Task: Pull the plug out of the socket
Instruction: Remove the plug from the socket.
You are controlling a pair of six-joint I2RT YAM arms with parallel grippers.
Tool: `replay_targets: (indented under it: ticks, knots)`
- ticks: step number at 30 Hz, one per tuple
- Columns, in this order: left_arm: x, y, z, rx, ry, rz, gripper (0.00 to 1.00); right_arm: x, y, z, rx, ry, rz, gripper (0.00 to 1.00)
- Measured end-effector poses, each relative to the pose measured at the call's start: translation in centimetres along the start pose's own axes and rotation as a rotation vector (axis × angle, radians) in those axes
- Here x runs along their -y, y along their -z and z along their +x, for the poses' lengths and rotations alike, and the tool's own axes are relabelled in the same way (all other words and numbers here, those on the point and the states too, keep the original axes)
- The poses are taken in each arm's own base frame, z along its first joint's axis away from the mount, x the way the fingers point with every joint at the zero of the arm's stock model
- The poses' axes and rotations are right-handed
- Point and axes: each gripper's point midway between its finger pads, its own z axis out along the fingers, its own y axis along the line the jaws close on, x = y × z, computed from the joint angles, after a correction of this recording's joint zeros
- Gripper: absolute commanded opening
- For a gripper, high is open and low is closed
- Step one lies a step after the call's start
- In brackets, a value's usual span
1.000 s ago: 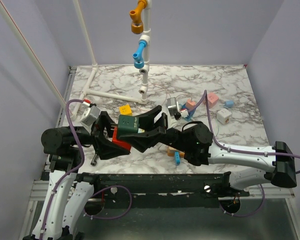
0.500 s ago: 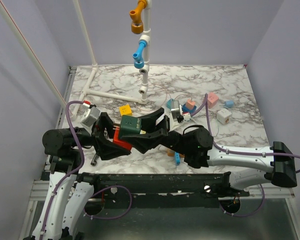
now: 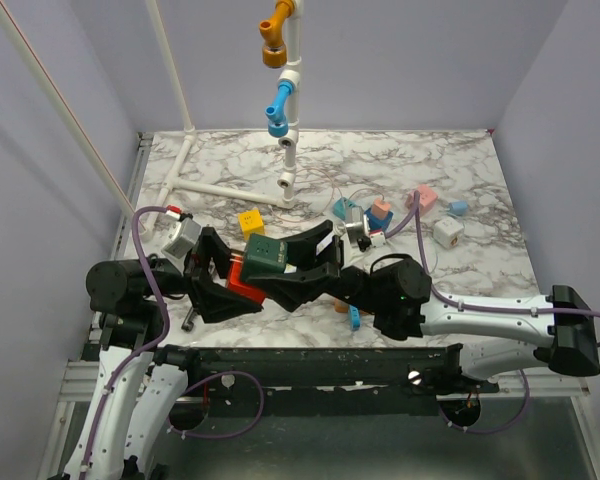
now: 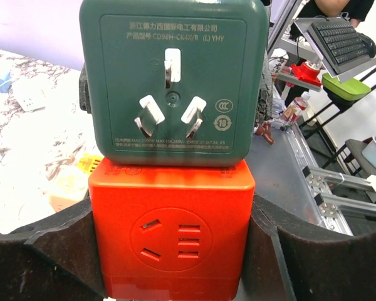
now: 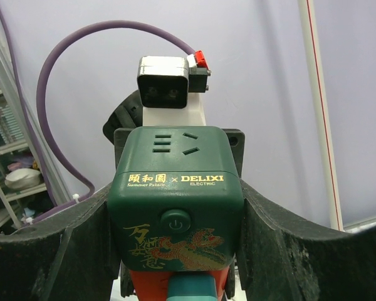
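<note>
Marble tabletop: yellow cube, pink block, white cube, white pipe frame.

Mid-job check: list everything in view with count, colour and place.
green plug cube: 1, dark green, held centre-left
red socket cube: 1, orange-red, right next to it
yellow cube: 1, yellow, on table behind them
small blocks: several, teal, pink, blue, white, orange, table's right half
pipe frame: 1, white with orange and blue fittings, table's back
table: 1, marbled white
left pincer: 1, black, shut on red socket cube
right pincer: 1, black, shut on green plug cube
</note>
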Motion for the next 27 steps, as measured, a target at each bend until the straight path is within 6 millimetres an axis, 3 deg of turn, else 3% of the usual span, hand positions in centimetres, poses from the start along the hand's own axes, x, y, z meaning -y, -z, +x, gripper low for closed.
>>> replay_targets:
  ticks: [3, 5, 6, 8, 9, 10, 12, 14, 17, 19, 23, 27]
  knots:
    - [0.0, 0.0, 0.0, -0.001, -0.003, 0.0, 0.11, 0.0, 0.0, 0.1, -0.006, -0.001, 0.002, 0.04]
    - [0.0, 0.0, 0.1, -0.002, -0.003, 0.0, 0.1, 0.0, 0.1, 0.2, -0.011, -0.002, 0.003, 0.27]
    - [0.0, 0.0, 0.1, -0.002, -0.001, 0.001, 0.1, 0.1, 0.0, 0.3, -0.02, -0.002, 0.006, 0.45]
    - [-0.1, 0.0, 0.1, -0.003, 0.0, -0.001, 0.09, 0.1, -0.3, 0.2, -0.051, -0.002, 0.016, 0.71]
    - [-0.1, 0.0, 0.1, -0.002, -0.002, -0.001, 0.09, 0.1, -0.5, 0.2, -0.074, -0.001, 0.021, 0.92]
    - [0.0, 0.0, -0.1, 0.0, -0.009, -0.003, 0.09, 0.0, -0.7, 0.0, -0.101, 0.001, 0.027, 1.0]
    - [0.0, 0.1, 0.2, -0.013, -0.005, 0.002, 0.09, -0.1, -1.4, -1.7, -0.114, 0.013, 0.042, 1.0]
    - [0.0, 0.1, 0.5, -0.022, 0.011, 0.005, 0.09, -0.7, -1.9, -5.1, -0.089, 0.041, 0.039, 1.0]
    - [-0.2, 0.2, 0.8, -0.032, 0.024, 0.006, 0.09, -1.8, -1.6, -9.7, -0.057, 0.081, 0.032, 1.0]
    - [-0.4, 0.2, 1.0, -0.036, 0.029, 0.005, 0.08, -2.7, -1.3, -11.8, -0.074, 0.112, 0.013, 1.0]
    - [-0.8, 0.2, 1.3, -0.055, 0.013, -0.004, 0.06, -3.3, -2.0, -11.9, -0.223, 0.17, -0.031, 1.0]
    - [-0.5, 0.3, 0.3, -0.091, -0.113, -0.016, 0.05, -2.2, -2.6, -8.7, -0.422, 0.191, -0.053, 1.0]
